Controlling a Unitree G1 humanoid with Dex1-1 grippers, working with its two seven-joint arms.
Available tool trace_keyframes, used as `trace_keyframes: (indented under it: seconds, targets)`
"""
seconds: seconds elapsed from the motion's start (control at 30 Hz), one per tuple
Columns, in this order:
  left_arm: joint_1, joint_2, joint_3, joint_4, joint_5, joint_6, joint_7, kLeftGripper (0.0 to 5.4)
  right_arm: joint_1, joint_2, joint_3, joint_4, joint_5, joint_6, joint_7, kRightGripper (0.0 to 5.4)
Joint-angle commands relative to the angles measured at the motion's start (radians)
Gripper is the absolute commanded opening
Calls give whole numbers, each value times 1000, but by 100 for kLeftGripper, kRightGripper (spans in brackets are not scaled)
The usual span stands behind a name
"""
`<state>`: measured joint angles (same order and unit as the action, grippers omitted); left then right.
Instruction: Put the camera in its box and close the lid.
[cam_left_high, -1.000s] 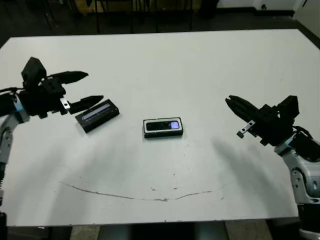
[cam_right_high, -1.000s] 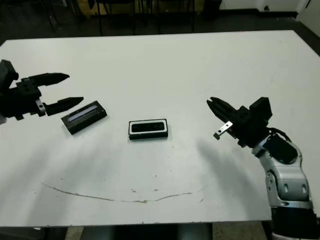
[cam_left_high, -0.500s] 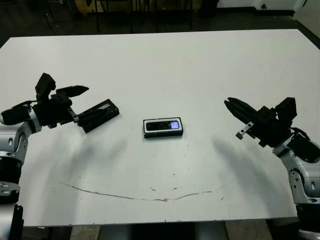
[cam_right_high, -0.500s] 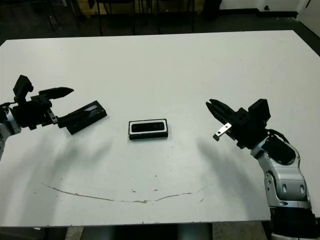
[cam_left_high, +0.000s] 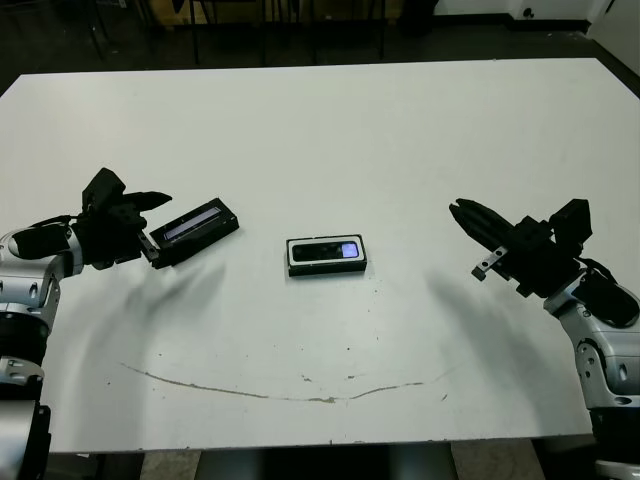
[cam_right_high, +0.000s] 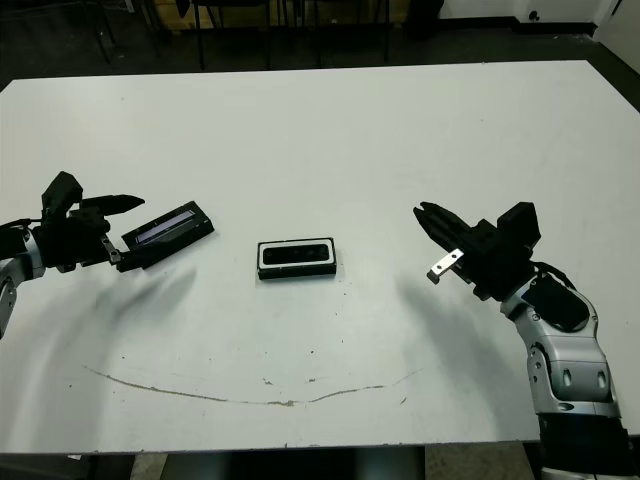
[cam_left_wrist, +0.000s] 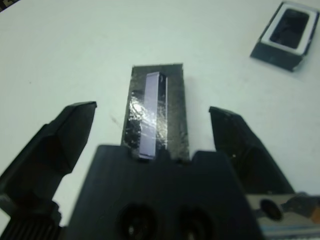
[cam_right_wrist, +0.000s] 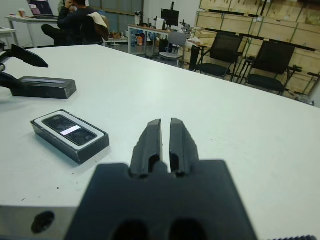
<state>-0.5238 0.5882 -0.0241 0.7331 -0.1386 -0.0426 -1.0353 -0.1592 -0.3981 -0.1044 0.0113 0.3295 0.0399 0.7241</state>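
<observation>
White table (cam_left_high: 330, 130) spreads under both my arms, with dark chairs and desks in the room beyond it and a seated person (cam_right_wrist: 75, 20) far off behind my left side. My left gripper (cam_left_wrist: 150, 130) stands wide, its two fingers (cam_left_wrist: 67, 132) on either side of the near end of the lid (cam_left_high: 194, 231), with table showing between each finger and the lid's edges, so it grips nothing. That lid lies flat with its pale strip up, running straight out ahead of this gripper. Past the lid's far end and off to one side sits the box (cam_left_high: 327, 255), white lining showing around the camera (cam_left_high: 328, 251) that lies inside it, a small bluish-purple square lit near one end. Box and lid are well apart. My right gripper (cam_right_wrist: 166, 137) hangs above bare table on the other side of the box, fingers pressed almost together and empty, pointing past the box toward the table's far side. Nearer to me a thin dark scuff (cam_left_high: 290, 392) curves across the table.
</observation>
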Motion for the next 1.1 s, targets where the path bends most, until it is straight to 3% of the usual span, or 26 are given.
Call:
trace_keyframes:
  seconds: [0.03,0.43,0.9,1.1]
  targets:
    - [-13,-12,-19,44,38,-29,15,539,3,4,6,28,6,-21,19,0]
    - [-55,-32,-41,173,107,-105,45,539,22,-13,11,2,-13,-11,2,0]
    - [-70,-74,-11,268,82,-50,68,539,34,-20,5,-20,-10,32,-18,0]
    - [-40,-98,19,255,56,-62,91,459,31,-22,7,-22,-9,46,-17,0]
